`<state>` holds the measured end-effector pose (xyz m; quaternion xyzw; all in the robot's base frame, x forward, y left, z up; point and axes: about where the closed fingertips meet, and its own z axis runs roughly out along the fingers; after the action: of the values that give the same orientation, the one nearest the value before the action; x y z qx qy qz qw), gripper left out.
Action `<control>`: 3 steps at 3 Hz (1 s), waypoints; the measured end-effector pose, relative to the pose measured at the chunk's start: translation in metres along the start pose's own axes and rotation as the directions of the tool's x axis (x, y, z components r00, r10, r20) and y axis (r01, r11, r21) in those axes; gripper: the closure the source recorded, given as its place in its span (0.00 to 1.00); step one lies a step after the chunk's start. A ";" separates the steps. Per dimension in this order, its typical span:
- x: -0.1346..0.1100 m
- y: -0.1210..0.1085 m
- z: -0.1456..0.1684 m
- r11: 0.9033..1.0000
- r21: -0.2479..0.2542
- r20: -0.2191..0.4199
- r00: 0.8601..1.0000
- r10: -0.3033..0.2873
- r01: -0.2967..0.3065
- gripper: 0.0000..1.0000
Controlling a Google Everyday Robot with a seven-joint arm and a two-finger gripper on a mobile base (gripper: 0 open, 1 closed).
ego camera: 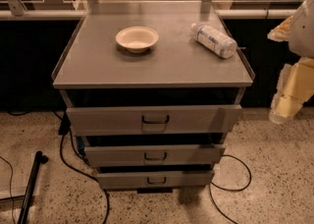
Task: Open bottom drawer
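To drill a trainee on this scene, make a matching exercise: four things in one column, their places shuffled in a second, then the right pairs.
Things
1. bowl
2. bottle
3. bottom drawer
4. gripper

Places
A. at the right edge of the view, apart from the cabinet
B. upright on the cabinet, left of centre
C. lowest of three fronts, nearest the floor
D. lying on its side on the cabinet, toward the right

Pairs: 1-B; 2-D; 3-C; 4-A
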<state>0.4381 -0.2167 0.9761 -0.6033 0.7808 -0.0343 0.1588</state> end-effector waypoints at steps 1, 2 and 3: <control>0.000 0.000 0.000 1.000 0.000 0.000 1.000 0.000 0.000 0.00; 0.001 0.003 0.006 1.000 0.012 0.034 0.999 -0.010 0.010 0.00; 0.021 0.025 0.055 1.000 0.024 0.225 0.974 -0.022 0.018 0.00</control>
<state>0.4260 -0.2224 0.9131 -0.6094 0.7511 0.0244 0.2526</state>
